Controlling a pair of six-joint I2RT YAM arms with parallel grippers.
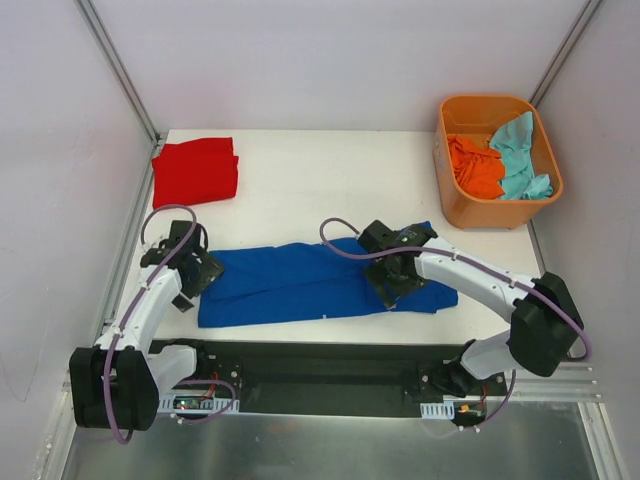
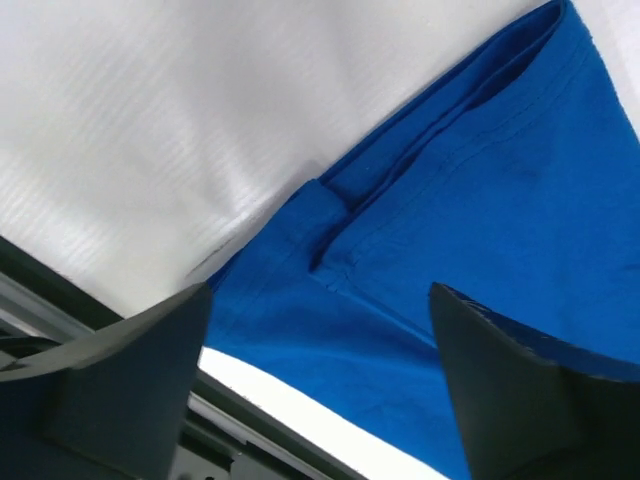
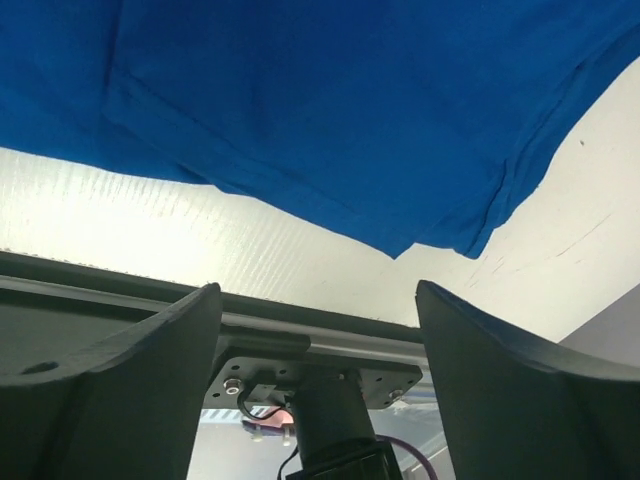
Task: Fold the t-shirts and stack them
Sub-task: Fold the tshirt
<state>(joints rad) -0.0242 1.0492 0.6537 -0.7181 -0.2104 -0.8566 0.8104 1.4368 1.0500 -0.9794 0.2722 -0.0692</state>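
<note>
A royal-blue t-shirt [image 1: 300,282] lies folded into a long band across the near part of the white table [image 1: 320,190]. My left gripper [image 1: 188,280] is open and empty at the shirt's left end; its view shows the blue cloth [image 2: 480,220] between the fingers [image 2: 130,380]. My right gripper [image 1: 392,285] is open and empty above the shirt's right part; its view shows the blue hem [image 3: 330,120] and table edge. A folded red t-shirt [image 1: 195,170] lies at the far left. An orange t-shirt [image 1: 475,165] and a teal one [image 1: 516,150] sit crumpled in the tub.
A rigid orange plastic tub [image 1: 455,205] stands at the far right corner. White walls enclose the table on three sides. The black base rail [image 1: 320,370] runs along the near edge, also in the right wrist view [image 3: 300,340].
</note>
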